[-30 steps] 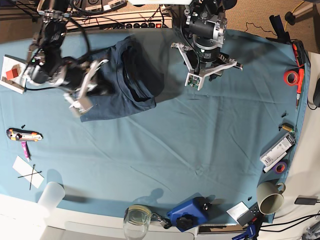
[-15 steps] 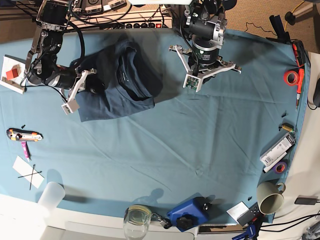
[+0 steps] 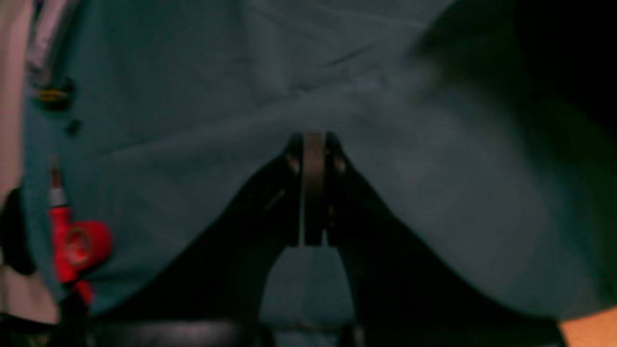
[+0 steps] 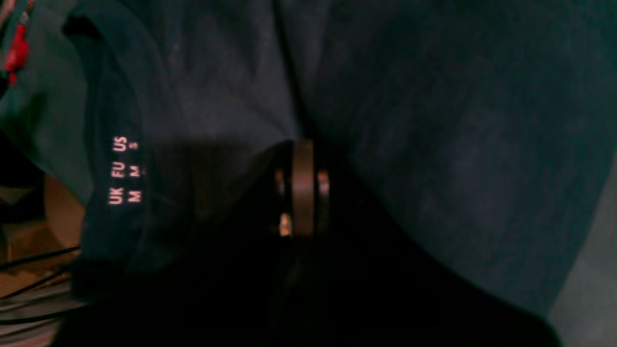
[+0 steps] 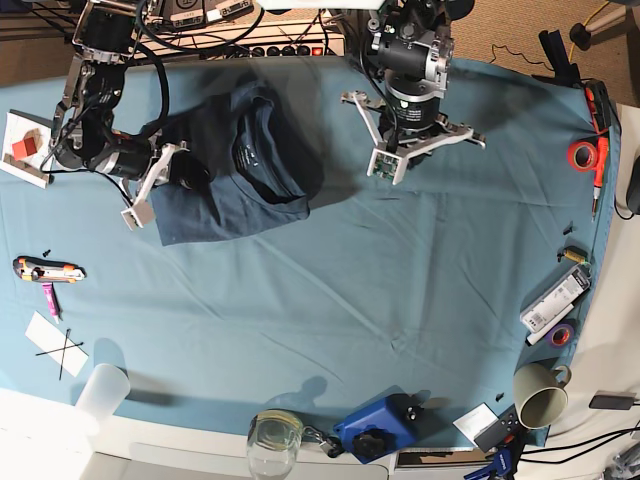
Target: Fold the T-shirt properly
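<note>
Base view: folded T-shirt (image 5: 240, 165) lies against the right gripper (image 5: 190, 172), fingers pressed together, pinching nothing visible.

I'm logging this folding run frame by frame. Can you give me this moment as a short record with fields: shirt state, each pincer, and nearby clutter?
shirt: T-shirt lies bunched and partly folded at the table's far side, collar with white size print showing
table cover: teal cloth, lightly wrinkled
right pincer: closed, at the shirt's edge; whether it pinches fabric is unclear
left pincer: closed, empty, above bare cloth beside the shirt
clutter: red tape roll, mug, blue device, utility knife
</note>
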Robot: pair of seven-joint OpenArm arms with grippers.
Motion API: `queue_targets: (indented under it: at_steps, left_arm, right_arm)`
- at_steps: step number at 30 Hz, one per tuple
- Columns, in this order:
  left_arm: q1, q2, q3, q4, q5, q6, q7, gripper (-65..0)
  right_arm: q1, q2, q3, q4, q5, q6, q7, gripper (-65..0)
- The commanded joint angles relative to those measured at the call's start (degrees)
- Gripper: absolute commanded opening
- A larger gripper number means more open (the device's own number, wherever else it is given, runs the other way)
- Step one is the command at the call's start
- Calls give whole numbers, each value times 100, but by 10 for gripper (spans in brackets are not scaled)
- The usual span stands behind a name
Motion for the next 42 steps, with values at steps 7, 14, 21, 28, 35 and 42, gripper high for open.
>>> queue_targets:
  at_steps: [7, 14, 21, 28, 35, 42]
  left_arm:
    - [-15, 26, 15, 98, 129, 22, -122, -650]
    - [-11, -188, 15, 98, 420, 20, -28, -650]
    - [0, -190, -573, 98, 48, -13, 50, -650]
    - [4, -192, -1799, 98, -1093, -439, 192, -650]
    - [151, -195, -2459, 109, -1947, -820, 317, -650]
    - [503, -498, -2806, 457, -1985, -885, 352, -650]
  right_arm:
    - [138, 48, 9, 1268, 278, 6, -30, -650]
    - [293, -136, -684, 1012, -341, 6, 74, -650]
    - [293, -136, -1694, 651, -1746, -267, 715, -650]
    - [293, -136, -1888, 841, -1991, -575, 400, -650]
    - [173, -136, -1687, 1679, -2177, -603, 289, -650]
    - [-278, -133, -1008, 2173, -2168, -595, 291, -650]
